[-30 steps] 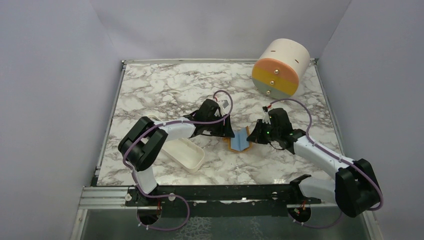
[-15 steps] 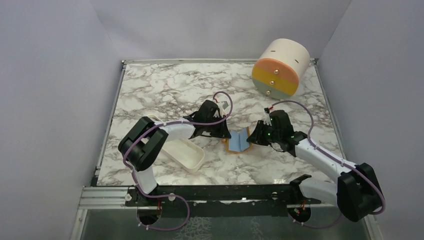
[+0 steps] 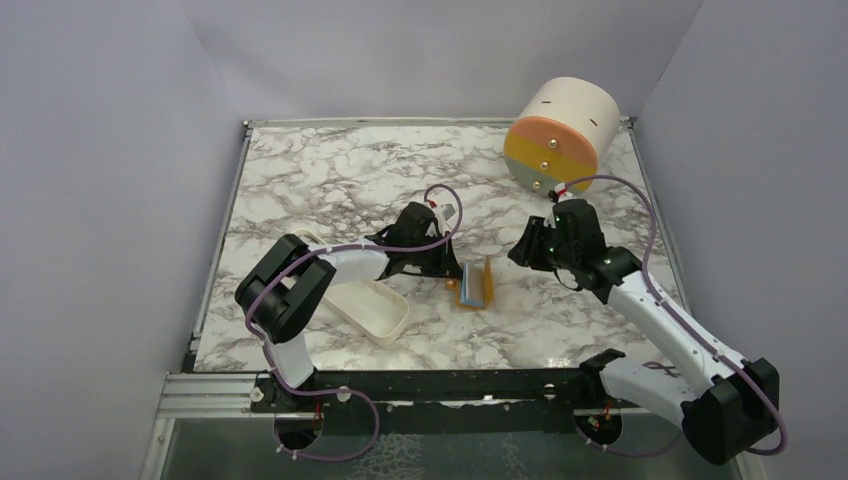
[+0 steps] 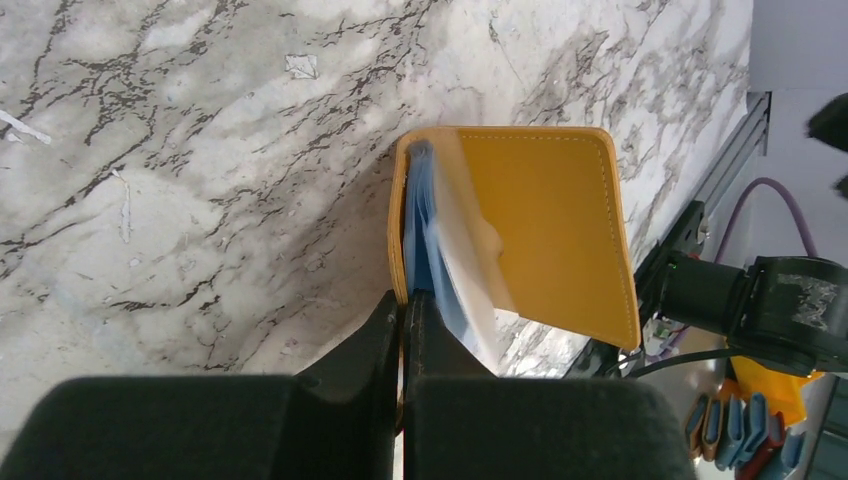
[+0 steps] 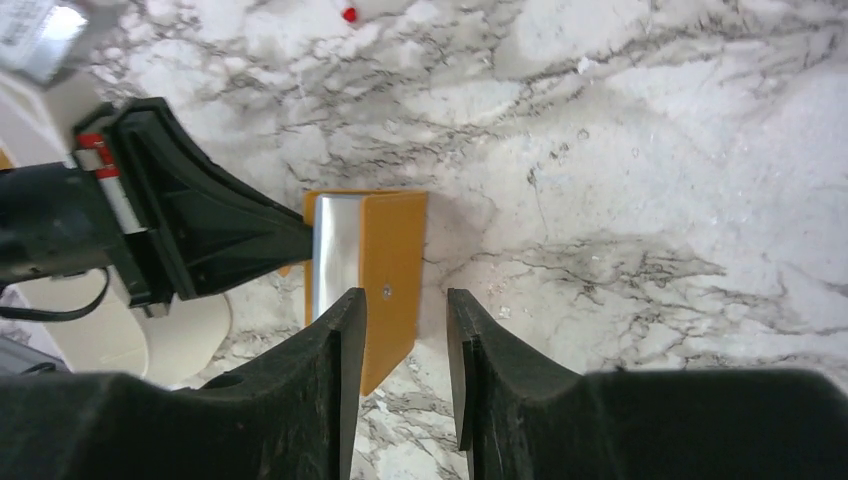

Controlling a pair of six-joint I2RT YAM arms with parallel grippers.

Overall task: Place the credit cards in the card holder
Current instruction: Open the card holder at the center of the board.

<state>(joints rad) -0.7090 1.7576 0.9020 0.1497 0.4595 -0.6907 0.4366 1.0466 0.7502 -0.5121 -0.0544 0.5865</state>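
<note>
1. We see the left gripper (image 3: 455, 272) reaching low to mid-frame, clenched on the card holder (image 3: 476, 284) by its edge.
2. To its right, the right gripper (image 3: 518, 254) hovers apart, fingers parted, empty.
3. The right wrist view shows us the silver card (image 5: 334, 250) inside.

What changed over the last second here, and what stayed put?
The right pincer let go of the card holder, opened and drew back toward the far right. The left pincer closed on the holder's edge. The holder went from spread open to nearly folded, standing on edge. The white tray and the drum did not move.
</note>
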